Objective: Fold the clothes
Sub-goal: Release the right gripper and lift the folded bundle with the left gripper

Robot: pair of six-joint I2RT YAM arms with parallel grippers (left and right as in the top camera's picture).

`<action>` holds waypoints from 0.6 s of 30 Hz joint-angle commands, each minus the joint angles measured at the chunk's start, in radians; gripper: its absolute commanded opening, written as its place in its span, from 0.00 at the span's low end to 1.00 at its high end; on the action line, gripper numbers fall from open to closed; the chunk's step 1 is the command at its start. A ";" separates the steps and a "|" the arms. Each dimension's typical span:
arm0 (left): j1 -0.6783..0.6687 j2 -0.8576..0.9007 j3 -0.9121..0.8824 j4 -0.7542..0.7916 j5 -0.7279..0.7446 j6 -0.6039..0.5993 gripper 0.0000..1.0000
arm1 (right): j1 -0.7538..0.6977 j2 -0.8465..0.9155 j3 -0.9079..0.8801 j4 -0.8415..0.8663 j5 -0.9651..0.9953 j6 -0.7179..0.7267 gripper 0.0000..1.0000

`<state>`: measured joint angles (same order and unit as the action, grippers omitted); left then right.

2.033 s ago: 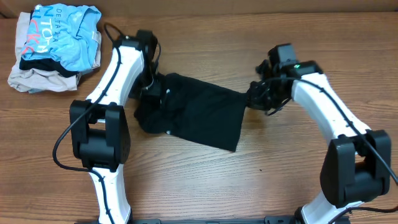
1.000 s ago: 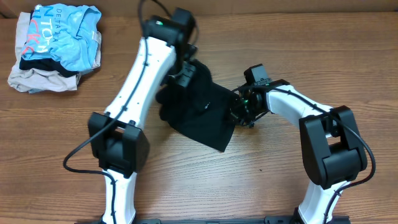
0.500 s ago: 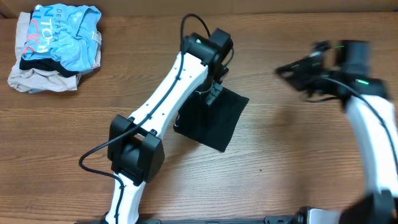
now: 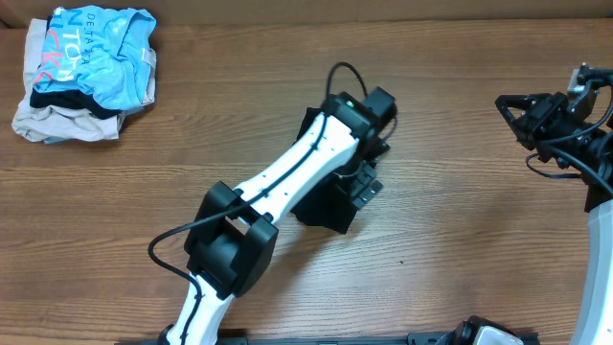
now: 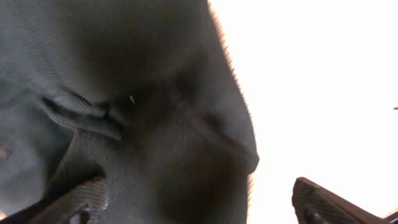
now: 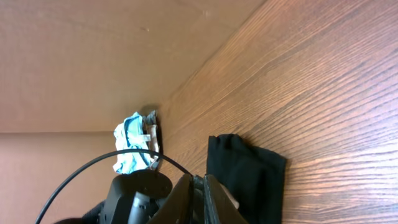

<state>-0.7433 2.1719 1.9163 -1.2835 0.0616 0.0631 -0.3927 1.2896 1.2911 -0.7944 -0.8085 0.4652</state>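
Note:
The black T-shirt lies folded into a small dark rectangle at the table's middle, partly hidden under my left arm. My left gripper hovers right over its right edge. In the left wrist view the black fabric fills the left side, and the gripper stands open, one finger over the cloth and the other past its edge, holding nothing. My right gripper is far off at the right edge, well clear of the shirt. In the right wrist view it is shut and empty, with the shirt beyond it.
A pile of other clothes sits at the back left corner: a light blue shirt on top of a beige garment. It shows small in the right wrist view as the blue pile. Bare wooden table surrounds the shirt.
My left gripper carried the shirt's left side over to the right, making a narrower fold, then opened. My right gripper let go and pulled back to the right edge.

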 commanded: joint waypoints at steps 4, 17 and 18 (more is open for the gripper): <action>0.005 0.008 0.097 0.031 0.063 -0.121 1.00 | -0.004 -0.005 0.007 -0.011 -0.015 -0.043 0.12; 0.190 0.006 0.519 -0.100 0.063 -0.106 1.00 | 0.197 0.043 0.005 -0.192 0.225 -0.156 0.38; 0.198 0.006 0.517 -0.120 0.063 -0.087 1.00 | 0.222 0.051 0.005 -0.196 0.254 -0.156 0.41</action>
<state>-0.5724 2.1818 2.4176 -1.3674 0.1165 -0.0715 -0.2333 1.3128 1.2911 -0.9844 -0.6640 0.3431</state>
